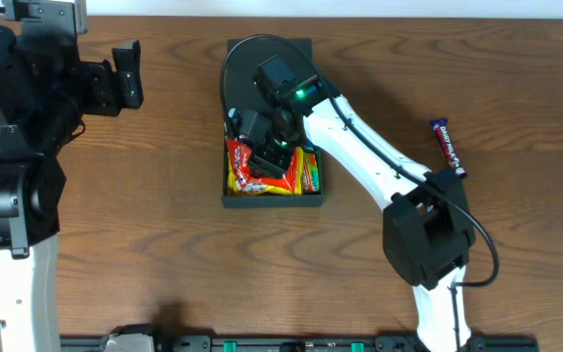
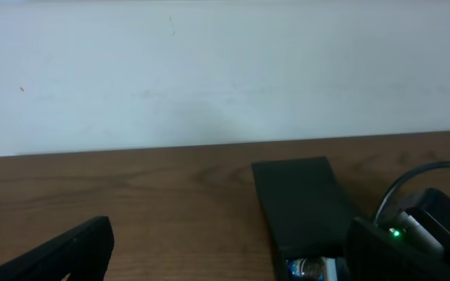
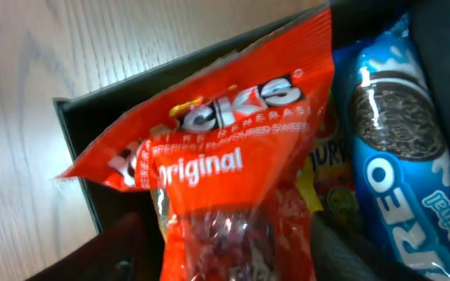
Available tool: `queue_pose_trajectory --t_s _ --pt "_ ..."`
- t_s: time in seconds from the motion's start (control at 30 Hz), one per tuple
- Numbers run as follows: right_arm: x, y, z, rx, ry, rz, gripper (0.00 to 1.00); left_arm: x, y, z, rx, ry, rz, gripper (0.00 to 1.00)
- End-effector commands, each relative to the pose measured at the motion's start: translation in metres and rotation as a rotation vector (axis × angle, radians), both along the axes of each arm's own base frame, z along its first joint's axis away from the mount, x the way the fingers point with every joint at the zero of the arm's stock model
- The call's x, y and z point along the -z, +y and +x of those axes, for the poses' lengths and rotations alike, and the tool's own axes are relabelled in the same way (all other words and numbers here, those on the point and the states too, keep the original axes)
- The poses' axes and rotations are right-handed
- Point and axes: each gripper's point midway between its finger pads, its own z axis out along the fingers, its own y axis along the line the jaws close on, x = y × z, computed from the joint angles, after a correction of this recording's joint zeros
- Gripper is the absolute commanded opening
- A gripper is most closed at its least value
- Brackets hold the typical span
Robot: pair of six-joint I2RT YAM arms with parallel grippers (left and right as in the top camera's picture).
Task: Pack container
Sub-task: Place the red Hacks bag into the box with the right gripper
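The dark container (image 1: 272,202) sits mid-table with its flap lid (image 1: 262,49) open toward the far side. It holds a red snack packet (image 1: 252,166), a yellow packet (image 1: 308,171) and a blue Oreo packet (image 3: 397,148). My right gripper (image 1: 267,156) is down inside the box. In the right wrist view its fingers (image 3: 233,257) sit on either side of the red packet (image 3: 233,156) and grip it. My left gripper (image 1: 130,73) hangs open and empty at the far left, away from the box. Both of its fingers (image 2: 69,250) show in the left wrist view.
A dark chocolate bar (image 1: 448,147) lies on the wooden table to the right of the box. The left arm's base (image 1: 8,147) fills the left edge. The right arm (image 1: 379,156) crosses from the box to the near right. A white wall (image 2: 225,70) stands behind the table.
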Motion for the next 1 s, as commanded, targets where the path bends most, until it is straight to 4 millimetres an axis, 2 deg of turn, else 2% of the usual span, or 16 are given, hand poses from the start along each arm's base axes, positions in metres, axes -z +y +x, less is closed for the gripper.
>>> queue_pose_trajectory --t_s 0.0,0.1,0.17,0.2,0.23,0.27,0.33,0.4,0.53,0.8,0.97 --pt "-0.027 0.007 0.004 0.016 -0.037 0.049 0.79 -0.009 0.003 -0.001 -0.001 -0.024 0.024 0.95" --pt "-0.066 0.009 0.013 0.033 -0.102 0.116 0.80 -0.009 0.003 0.000 -0.001 -0.024 0.024 0.95" --pt "-0.089 0.014 0.013 0.024 -0.124 0.174 0.76 -0.009 0.003 0.000 -0.001 -0.024 0.024 0.95" --pt "-0.099 0.015 0.012 0.019 -0.129 0.203 0.61 -0.009 0.003 0.000 -0.002 -0.024 0.023 0.95" --pt "-0.108 0.016 0.011 0.014 -0.131 0.230 0.24 -0.008 0.003 0.000 -0.002 -0.024 0.023 0.95" --pt "-0.113 0.015 0.010 0.010 -0.130 0.244 0.03 -0.008 0.003 0.000 -0.002 -0.024 0.023 0.95" --pt "-0.111 0.013 0.006 0.008 -0.100 0.250 0.01 -0.008 0.003 0.000 -0.001 -0.024 0.023 0.95" --pt "-0.096 0.009 -0.003 -0.015 -0.022 0.276 0.01 -0.008 0.003 0.000 -0.001 -0.024 0.023 0.95" --pt "-0.051 0.000 -0.009 0.005 0.102 0.255 0.01 -0.008 0.003 0.000 -0.001 -0.024 0.023 0.95" --pt "0.028 -0.007 -0.015 0.027 0.197 0.204 0.01 -0.006 0.003 -0.001 0.000 -0.011 0.022 0.95" --pt "0.037 -0.009 -0.019 0.030 0.216 0.194 0.01 -0.004 0.003 -0.002 -0.001 -0.004 0.022 0.95"
